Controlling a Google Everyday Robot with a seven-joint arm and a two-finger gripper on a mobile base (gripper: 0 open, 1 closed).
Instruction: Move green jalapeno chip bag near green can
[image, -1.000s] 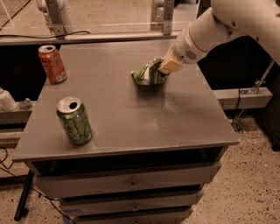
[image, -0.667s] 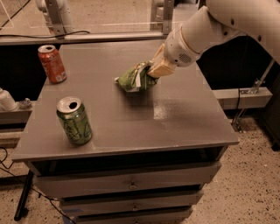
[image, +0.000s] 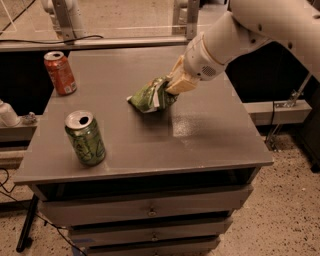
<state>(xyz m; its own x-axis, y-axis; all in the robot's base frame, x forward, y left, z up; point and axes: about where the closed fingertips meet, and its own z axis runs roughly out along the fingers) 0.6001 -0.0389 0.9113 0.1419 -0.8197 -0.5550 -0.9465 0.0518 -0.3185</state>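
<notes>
The green jalapeno chip bag (image: 150, 96) is crumpled and hangs from my gripper (image: 169, 90), just above the middle of the grey table (image: 210, 135). The gripper is shut on the bag's right end; its tan fingers (image: 178, 82) come in from the upper right under the white arm. The green can (image: 85, 137) stands upright near the table's front left corner, well left of and nearer than the bag. The bag and the can are apart.
An orange-red soda can (image: 60, 73) stands upright at the table's back left. The table is a drawer cabinet with a front edge (image: 150, 170). A low ledge with a small white object (image: 7, 114) runs left of it. Metal posts stand behind.
My gripper has carried the bag leftwards and towards the front, from the back right of the table to its middle, closer to the green can. The cans have not moved.
</notes>
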